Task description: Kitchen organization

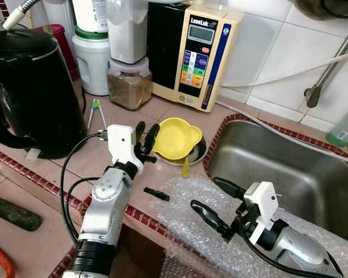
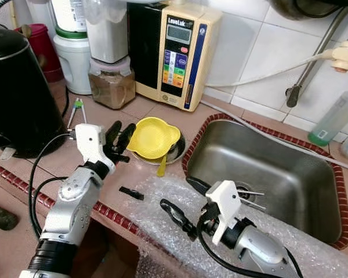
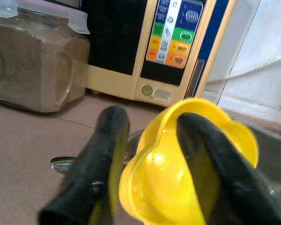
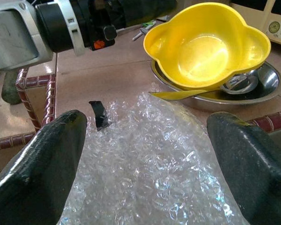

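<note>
Your left gripper is sitting at the left rim of the yellow bowl. Its fingers are just beside that rim, both outside the bowl. They are parted beside the rim, with nothing between them.

The yellow bowl is resting in a shallow steel dish on the tiled surface, just left of the sink and in front of the beige water ionizer. A yellow utensil is poking out from under the bowl toward the bubble wrap.

Your right gripper is hovering over the bubble wrap at the surface's front edge, fingers wide open and holding nothing. They are pointing toward the bowl.

A small black piece is lying on the surface between the two arms, just beside the bubble wrap. The black kettle is standing at far left. The brown-powder jar and white canister are standing behind the left arm. A green bottle is standing past the sink at right.
</note>
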Motion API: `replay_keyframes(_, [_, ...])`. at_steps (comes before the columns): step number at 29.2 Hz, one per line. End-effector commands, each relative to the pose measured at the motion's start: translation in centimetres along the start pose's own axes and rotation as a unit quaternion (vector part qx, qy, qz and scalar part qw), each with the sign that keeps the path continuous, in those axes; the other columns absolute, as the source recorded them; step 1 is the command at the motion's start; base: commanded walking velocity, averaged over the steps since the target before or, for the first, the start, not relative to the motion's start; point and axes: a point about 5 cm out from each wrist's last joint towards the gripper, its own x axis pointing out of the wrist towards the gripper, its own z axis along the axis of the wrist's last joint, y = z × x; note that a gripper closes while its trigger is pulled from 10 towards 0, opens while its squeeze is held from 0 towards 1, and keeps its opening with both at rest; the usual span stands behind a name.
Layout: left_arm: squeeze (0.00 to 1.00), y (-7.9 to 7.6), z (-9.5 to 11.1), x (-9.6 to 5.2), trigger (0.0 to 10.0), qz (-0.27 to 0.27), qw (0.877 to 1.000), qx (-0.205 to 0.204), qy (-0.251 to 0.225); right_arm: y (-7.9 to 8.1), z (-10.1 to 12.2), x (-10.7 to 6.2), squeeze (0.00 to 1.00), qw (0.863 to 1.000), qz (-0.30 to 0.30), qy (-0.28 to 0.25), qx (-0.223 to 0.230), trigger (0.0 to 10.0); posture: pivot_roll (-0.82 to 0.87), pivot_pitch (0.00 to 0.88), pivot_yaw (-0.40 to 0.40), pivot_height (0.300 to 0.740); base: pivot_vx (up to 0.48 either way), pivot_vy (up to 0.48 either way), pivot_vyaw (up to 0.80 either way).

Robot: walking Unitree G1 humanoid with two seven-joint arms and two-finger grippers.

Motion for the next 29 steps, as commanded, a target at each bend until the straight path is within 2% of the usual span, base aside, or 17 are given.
replay_keyframes(1, [1.00,-0.4,0.2,0.6,10.0,-0.003,1.000,0.029,-0.005,0.1,0.3,-0.1,0.00,1.000,0.004,-0.002,-0.007,10.0,0.16,0.000,-0.066,0.740,0.000,0.000,0.00])
replay_keyframes(11, [1.00,-0.3,-0.4,0.8,10.0,-0.002,0.999,0.047,0.002,0.1,0.4,-0.1,0.00,1.000,0.010,-0.002,-0.008,10.0,0.15,0.000,-0.068,0.740,0.000,0.000,0.00])
replay_keyframes(17, [1.00,-0.3,-1.0,0.8,10.0,0.001,0.997,0.069,0.016,0.3,0.4,0.0,0.00,1.000,0.014,-0.003,-0.007,10.0,0.15,0.000,-0.066,0.740,0.000,0.000,0.00])
replay_keyframes(20, [1.00,-0.3,-1.2,1.1,10.0,0.000,0.995,0.098,0.019,0.3,0.4,0.0,0.00,1.000,0.015,-0.004,-0.005,10.0,0.15,0.000,-0.064,0.740,0.000,0.000,0.00])
replay_keyframes(24, [1.00,-0.3,-1.1,1.3,10.0,-0.007,0.995,0.097,0.016,0.5,0.3,0.0,0.00,1.000,0.018,-0.004,-0.004,10.0,0.15,0.000,-0.061,0.740,0.000,0.000,0.00])
replay_keyframes(29, [1.00,0.0,-1.1,1.3,10.0,0.007,0.993,0.120,0.016,0.5,0.3,0.1,0.00,1.000,0.019,-0.004,-0.003,10.0,0.16,0.000,-0.066,0.740,0.000,0.000,0.00])
